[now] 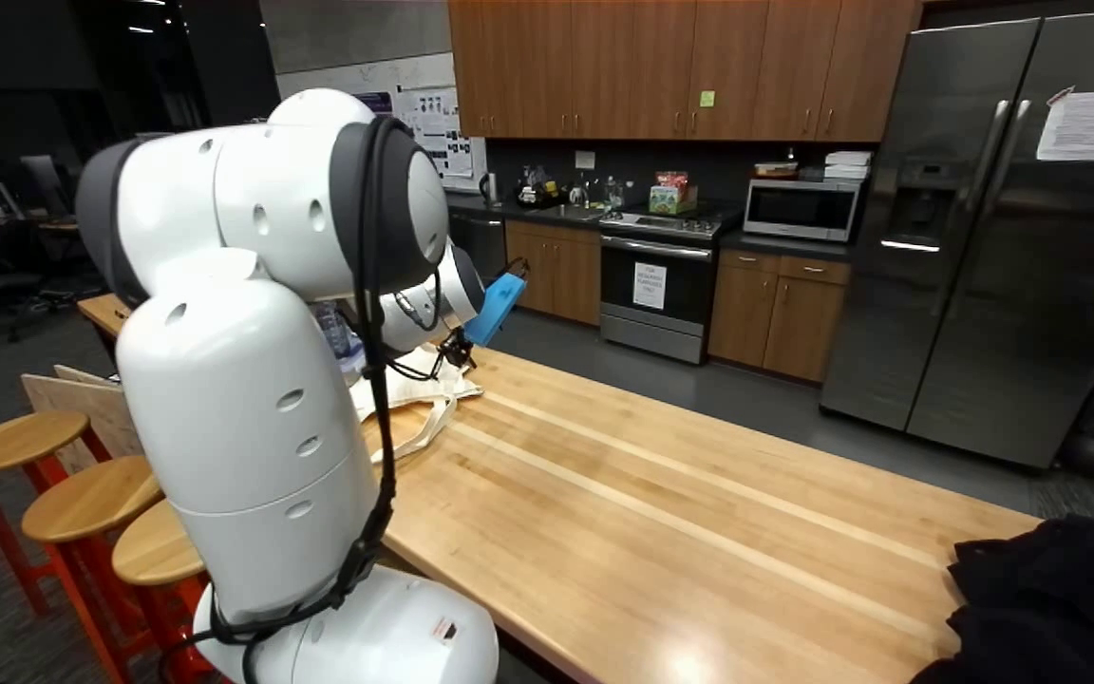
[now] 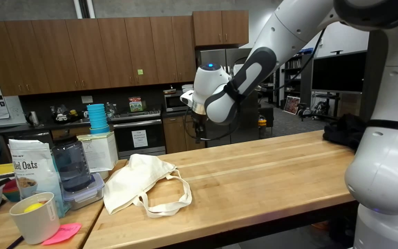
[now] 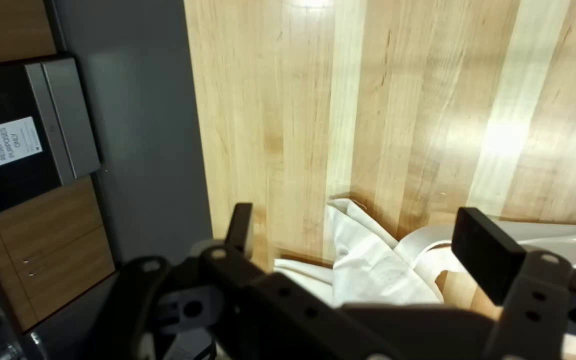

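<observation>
- Jaws: wide apart, nothing gripped, above the tabletop (image 2: 254,173).
- Cream cloth bag (image 2: 133,183): on the tabletop, below and left of the jaws in an exterior view, not touching.
- Handles (image 3: 560,231): extending rightward in wrist view.

You have a glossy white arm (image 1: 243,408), rounded all over, with dark grey bands (image 1: 103,223) curving around it. Small oval caps (image 1: 290,400) dot it. A black cable bundle (image 1: 373,342) runs down its outside, and a small label (image 1: 445,630) marks your white base (image 1: 386,655). A blue light (image 2: 210,65) glows atop the wrist (image 2: 206,83) in an exterior view. Your gripper (image 3: 358,230) is black, its fingers (image 3: 528,330) pierced by round holes (image 3: 533,316), its pads (image 3: 485,255) blocky.
</observation>
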